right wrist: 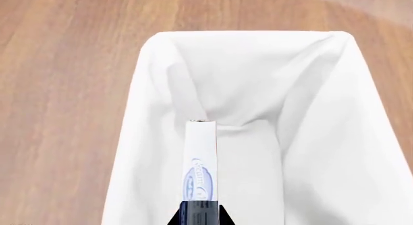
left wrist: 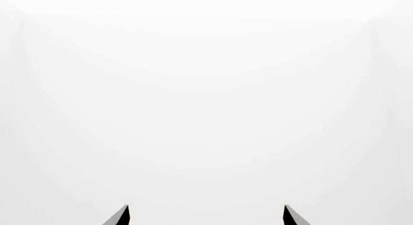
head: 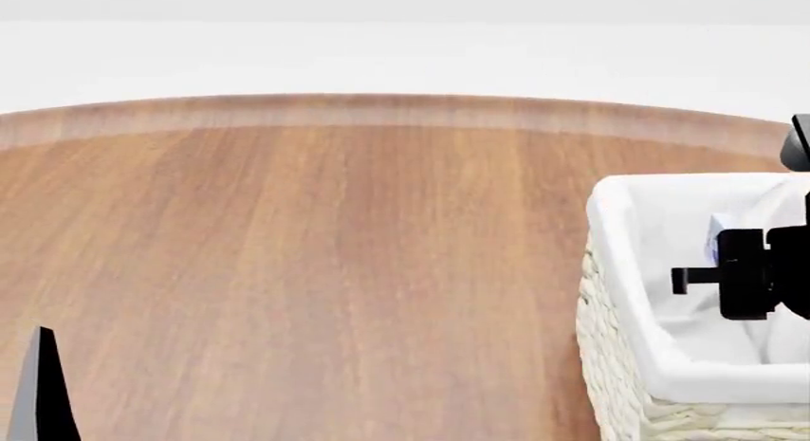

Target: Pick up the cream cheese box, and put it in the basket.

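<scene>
In the right wrist view my right gripper (right wrist: 200, 216) is shut on the cream cheese box (right wrist: 201, 162), a thin white box seen edge-on with a blue oval mark. It hangs over the inside of the basket (right wrist: 139, 138), above its white cloth liner. In the head view the right gripper (head: 746, 275) is over the basket (head: 633, 403) at the right edge, with a bit of the box (head: 719, 234) showing behind it. My left gripper (left wrist: 206, 216) is open and empty, facing a blank white background; one fingertip (head: 42, 389) shows at the head view's lower left.
A round wooden table (head: 317, 261) fills the head view, with its far edge curving across the top. The basket stands at its right side. Nothing else shows on the wood.
</scene>
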